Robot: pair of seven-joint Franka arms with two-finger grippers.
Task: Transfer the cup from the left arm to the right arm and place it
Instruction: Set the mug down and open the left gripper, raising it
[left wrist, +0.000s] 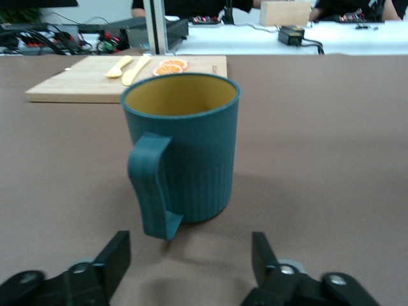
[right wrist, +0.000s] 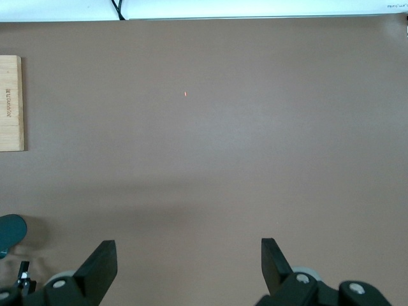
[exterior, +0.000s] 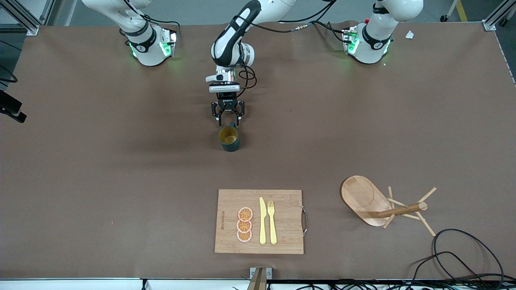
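The cup (exterior: 229,138) is a dark teal mug with a tan-yellow inside, standing upright on the brown table near its middle. Its loop handle points toward my left gripper (exterior: 228,119). That gripper hangs low beside the handle, open and not touching it. In the left wrist view the cup (left wrist: 182,150) stands just past the left gripper (left wrist: 191,258), and nothing lies between its fingers (left wrist: 115,258). My right gripper (right wrist: 189,264) is open over bare table, holding nothing. A teal sliver of the cup (right wrist: 9,233) shows at the edge of the right wrist view. The front view shows only part of the right gripper.
A wooden cutting board (exterior: 286,221) with orange slices (exterior: 244,224), a yellow knife (exterior: 262,221) and a yellow fork (exterior: 272,223) lies nearer the front camera than the cup. A wooden peg rack (exterior: 383,203) lies tipped over toward the left arm's end. Black cables (exterior: 463,257) loop beside it.
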